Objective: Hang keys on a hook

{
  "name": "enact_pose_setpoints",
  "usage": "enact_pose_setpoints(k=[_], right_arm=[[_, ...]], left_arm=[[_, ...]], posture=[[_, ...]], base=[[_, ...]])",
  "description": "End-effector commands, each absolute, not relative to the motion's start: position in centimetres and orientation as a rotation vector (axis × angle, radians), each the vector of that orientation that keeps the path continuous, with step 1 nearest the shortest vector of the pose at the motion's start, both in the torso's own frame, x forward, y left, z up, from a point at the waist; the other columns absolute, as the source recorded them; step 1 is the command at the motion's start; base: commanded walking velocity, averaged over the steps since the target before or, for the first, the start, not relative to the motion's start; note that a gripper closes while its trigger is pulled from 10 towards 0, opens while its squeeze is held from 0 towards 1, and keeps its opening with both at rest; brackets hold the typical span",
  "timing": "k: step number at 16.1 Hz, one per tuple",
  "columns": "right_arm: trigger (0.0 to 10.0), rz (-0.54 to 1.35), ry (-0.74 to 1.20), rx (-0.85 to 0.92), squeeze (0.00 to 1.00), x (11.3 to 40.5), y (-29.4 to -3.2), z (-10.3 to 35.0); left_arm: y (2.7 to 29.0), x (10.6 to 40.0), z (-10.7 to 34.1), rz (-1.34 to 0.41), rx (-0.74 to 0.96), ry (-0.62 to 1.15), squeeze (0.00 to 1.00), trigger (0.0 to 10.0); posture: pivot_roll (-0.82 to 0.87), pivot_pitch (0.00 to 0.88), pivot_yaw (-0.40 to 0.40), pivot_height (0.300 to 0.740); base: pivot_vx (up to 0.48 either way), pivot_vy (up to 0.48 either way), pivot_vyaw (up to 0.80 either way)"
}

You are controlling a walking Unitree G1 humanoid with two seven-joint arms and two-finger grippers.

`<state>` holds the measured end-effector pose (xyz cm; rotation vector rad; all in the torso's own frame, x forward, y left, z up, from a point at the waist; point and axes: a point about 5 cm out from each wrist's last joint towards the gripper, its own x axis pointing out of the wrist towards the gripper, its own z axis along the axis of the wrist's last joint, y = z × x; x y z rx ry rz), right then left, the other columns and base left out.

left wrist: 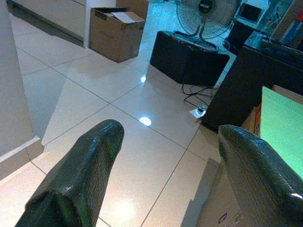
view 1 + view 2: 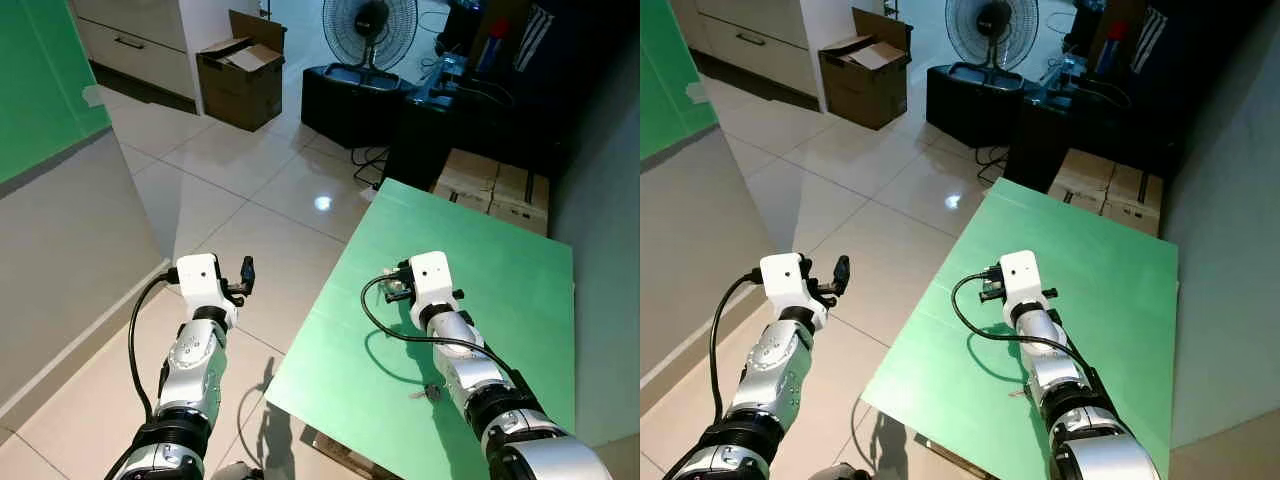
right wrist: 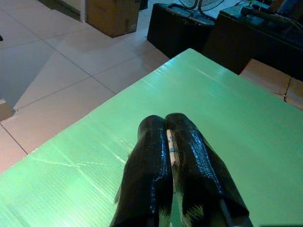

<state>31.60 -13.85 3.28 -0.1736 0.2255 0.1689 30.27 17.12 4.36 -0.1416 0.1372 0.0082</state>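
A small bunch of keys [image 2: 430,392] lies on the green table [image 2: 500,290] near its front edge, right beside my right forearm. My right gripper [image 3: 165,120] hovers low over the middle of the table, farther in than the keys, its fingers pressed together with a thin pale strip showing in the seam. In the eye views the white wrist housing [image 2: 431,276] hides most of that gripper. My left gripper [image 2: 243,278] is held up over the tiled floor to the left of the table, fingers [image 1: 90,156] spread wide with nothing between them.
A grey wall with a green upper panel [image 2: 60,200] runs along the left. Beyond the table stand an open cardboard box [image 2: 240,75], a fan [image 2: 370,30] on black cabinets [image 2: 350,100], floor cables [image 2: 370,165] and flat cartons [image 2: 495,190].
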Motion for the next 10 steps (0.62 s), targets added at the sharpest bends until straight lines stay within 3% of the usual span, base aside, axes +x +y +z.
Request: enact_pose_setpoints(k=[1,5,10], right_arm=[[0.0,0.177,0.221,-0.183,0.0,31.77,-13.79,3.44],[0.0,0.189,0.228,-0.178,0.0,31.66,-13.43,3.28],[0.0,0.208,0.235,-0.169,0.0,31.57,-13.01,3.15]], left_arm=[[16.84,30.25,4.23,-0.007,-0.133,0.148,0.0,10.0],[16.96,29.81,4.01,0.004,-0.127,0.15,0.0,10.0],[16.95,29.58,3.97,0.004,-0.135,0.146,0.0,10.0]], posture=[[-0.02,0.0,-0.037,0.74],[0.0,0.0,-0.045,0.74],[0.0,0.0,-0.047,0.74]], base=[[0.0,0.0,0.8],[0.0,0.0,0.75],[0.0,0.0,0.0]])
